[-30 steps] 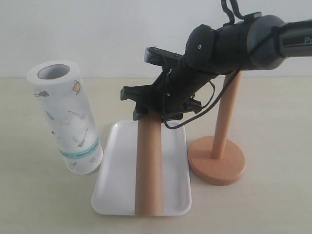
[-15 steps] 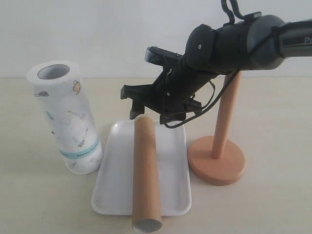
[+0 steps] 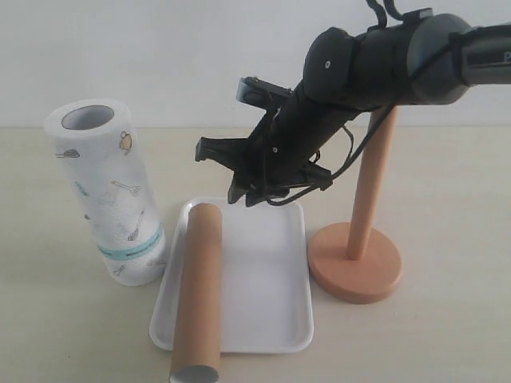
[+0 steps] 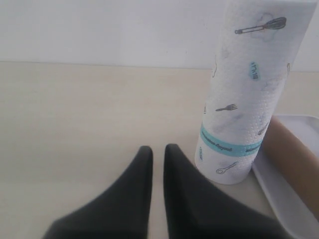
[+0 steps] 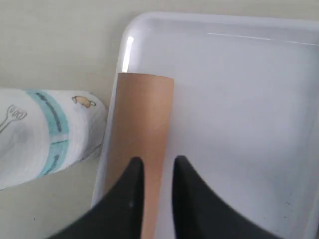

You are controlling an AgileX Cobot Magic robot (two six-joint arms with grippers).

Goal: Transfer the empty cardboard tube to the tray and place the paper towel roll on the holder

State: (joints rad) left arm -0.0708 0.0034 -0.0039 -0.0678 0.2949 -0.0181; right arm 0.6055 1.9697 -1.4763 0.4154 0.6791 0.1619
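Note:
The empty cardboard tube (image 3: 196,295) lies along the left side of the white tray (image 3: 263,279), and its near end sticks out past the front rim. My right gripper (image 3: 243,195) hovers above the tray's far end, open, holding nothing. Through the right wrist camera the tube (image 5: 144,114) lies on the tray (image 5: 239,99) below the parted fingers of the gripper (image 5: 157,162). The paper towel roll (image 3: 108,191) stands upright left of the tray. The wooden holder (image 3: 355,267) stands bare to its right. My left gripper (image 4: 158,149) is shut, well above the table beside the roll (image 4: 244,89).
The right arm's dark body reaches in from the upper right, crossing in front of the holder's post (image 3: 374,183). A pale wall closes the back of the table. The left wrist view also catches the tube (image 4: 294,159) and the tray's rim (image 4: 284,204).
The tube dropped from the right gripper's hold, fell flat and rolled to the tray's left side. The right gripper closed partway and stayed at about the same height. Roll and holder stayed put.

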